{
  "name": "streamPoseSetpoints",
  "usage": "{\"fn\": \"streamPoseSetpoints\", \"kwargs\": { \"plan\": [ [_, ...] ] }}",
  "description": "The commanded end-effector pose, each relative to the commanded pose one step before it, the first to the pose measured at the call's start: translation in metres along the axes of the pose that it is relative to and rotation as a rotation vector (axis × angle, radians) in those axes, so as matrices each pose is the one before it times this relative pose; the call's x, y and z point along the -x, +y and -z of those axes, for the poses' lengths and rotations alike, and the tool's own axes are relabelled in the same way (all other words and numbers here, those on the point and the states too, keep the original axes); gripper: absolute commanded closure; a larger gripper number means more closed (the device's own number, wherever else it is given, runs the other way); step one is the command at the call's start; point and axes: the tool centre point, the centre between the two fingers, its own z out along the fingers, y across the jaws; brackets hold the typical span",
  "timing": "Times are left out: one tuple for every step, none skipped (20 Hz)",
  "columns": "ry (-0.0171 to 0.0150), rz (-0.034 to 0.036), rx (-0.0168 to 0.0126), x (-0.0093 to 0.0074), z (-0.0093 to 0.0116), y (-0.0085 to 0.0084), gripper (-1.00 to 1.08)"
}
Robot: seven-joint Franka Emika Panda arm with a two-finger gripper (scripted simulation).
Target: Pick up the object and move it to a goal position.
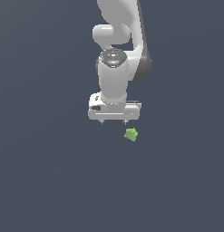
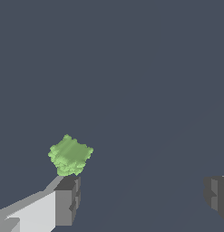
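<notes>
Exterior view: gripper [image 1: 113, 122] points down above the flat grey bench [image 1: 41, 181], fingers spread wide and empty, likely readying a grasp; green object [image 1: 131, 134] lies on the bench just below and toward the exterior view's right of the fingers, not between them

Wrist view: object [image 2: 70, 155] sits just off one finger's tip [image 2: 68, 199], outside the gap, other finger [image 2: 216, 194] far across; gripper probably needs a sideways shift before descending. No goal marker visible

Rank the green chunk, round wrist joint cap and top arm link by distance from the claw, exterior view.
1. green chunk: just below the open claw, toward the exterior view's right.
2. round wrist joint cap: above the claw, on the arm.
3. top arm link: highest, at the picture's upper edge.
</notes>
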Motion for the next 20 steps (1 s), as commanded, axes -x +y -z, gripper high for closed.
{"fn": "streamPoseSetpoints", "kwargs": {
  "plan": [
    [0.00000, 0.00000, 0.00000, 0.00000, 0.00000, 0.00001, -0.92],
    [-0.00010, 0.00043, 0.00053, -0.00008, -0.00005, 0.00039, -0.92],
    [-0.00029, 0.00113, 0.00141, -0.00024, -0.00015, 0.00126, -0.92],
    [-0.00053, 0.00199, 0.00250, -0.00039, -0.00027, 0.00194, -0.92],
    [-0.00073, 0.00267, 0.00338, -0.00053, -0.00037, 0.00277, -0.92],
    [-0.00098, 0.00337, 0.00432, -0.00065, -0.00047, 0.00356, -0.92],
    [-0.00107, 0.00350, 0.00457, -0.00065, -0.00050, 0.00373, -0.92],
    [-0.00087, 0.00265, 0.00357, -0.00049, -0.00039, 0.00299, -0.92],
    [-0.00066, 0.00188, 0.00264, -0.00034, -0.00029, 0.00212, -0.92],
    [-0.00038, 0.00098, 0.00150, -0.00020, -0.00015, 0.00137, -0.92],
    [-0.00015, 0.00029, 0.00061, -0.00007, -0.00006, 0.00042, -0.92],
    [0.00014, -0.00041, -0.00054, 0.00007, 0.00006, -0.00050, -0.92],
    [0.00017, -0.00015, -0.00065, 0.00010, 0.00003, -0.00067, -0.92],
    [0.00005, 0.00095, -0.00020, 0.00005, -0.00009, -0.00016, -0.92],
    [-0.00005, 0.00284, 0.00016, 0.00004, -0.00027, -0.00031, -0.92],
    [-0.00010, 0.00457, 0.00034, 0.00006, -0.00045, -0.00041, -0.92],
    [-0.00013, 0.00643, 0.00041, 0.00009, -0.00063, -0.00062, -0.92],
    [-0.00015, 0.00833, 0.00044, 0.00013, -0.00082, -0.00088, -0.92],
    [-0.00017, 0.01021, 0.00047, 0.00016, -0.00099, -0.00113, -0.92],
    [-0.00019, 0.01207, 0.00051, 0.00019, -0.00117, -0.00137, -0.92]
  ]
}}
